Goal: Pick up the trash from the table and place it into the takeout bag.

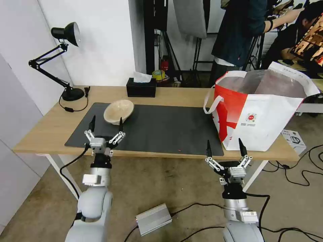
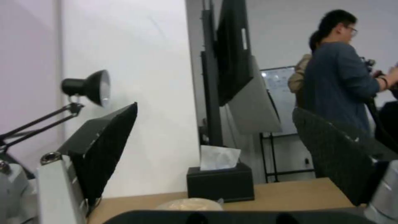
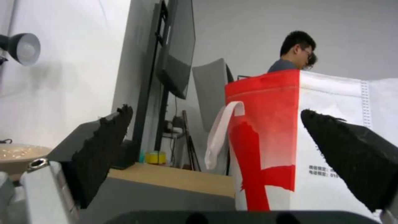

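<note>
One piece of trash, a shallow beige pulp bowl [image 1: 118,111], lies tilted on the dark grey mat [image 1: 161,127] at the left of the light-wood table [image 1: 50,124]. My left gripper [image 1: 106,124] stands open at the table's front edge, fingers pointing up, just in front of the bowl and apart from it. In the left wrist view the bowl [image 2: 191,203] lies low between the fingers [image 2: 104,152]. The red-and-white takeout bag [image 1: 262,107] stands open at the table's right end. My right gripper [image 1: 224,148] is open and holds nothing, in front of the table edge below the bag [image 3: 340,124].
A black desk lamp [image 1: 64,33] stands at the back left. A black tissue box [image 1: 141,87] sits at the back edge behind the bowl. A grey metal box [image 1: 153,219] and cables lie on the floor. People stand behind the table.
</note>
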